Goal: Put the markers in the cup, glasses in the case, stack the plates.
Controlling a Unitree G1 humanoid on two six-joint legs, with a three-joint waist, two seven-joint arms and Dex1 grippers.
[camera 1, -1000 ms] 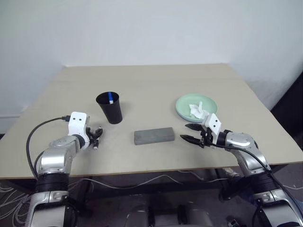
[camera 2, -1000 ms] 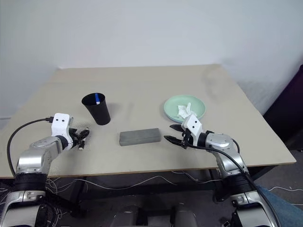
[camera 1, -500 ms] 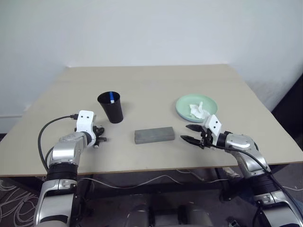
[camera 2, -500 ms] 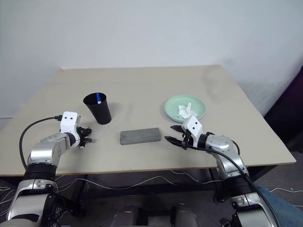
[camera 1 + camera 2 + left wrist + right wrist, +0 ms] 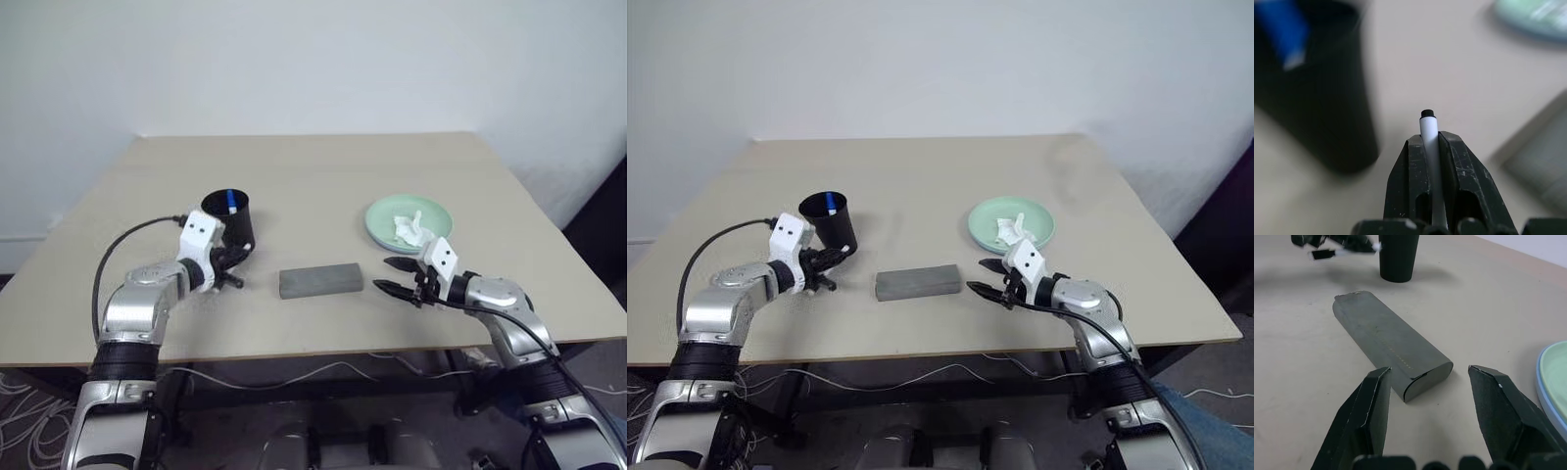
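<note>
Two arms reach over the table from its near edge, and we see wide bare room across the far half and both far corners. Our left gripper is clamped on a white marker, whose dark tip pokes out past the fingertips in the left wrist view. That arm bends in from the left edge, its hand raised off the tabletop and angled toward the middle, right up against the near side of the black cup. Another marker with a blue end stands inside the cup. The grey case lies closed near the front edge, between the two hands, with open tabletop all round it. Our right gripper hovers just beside the case's right end with its fingers spread apart and nothing between them, pointing left toward the case. Behind that hand sit the plates, green on blue, stacked, with a crumpled tissue on top, well inside the right edge.
</note>
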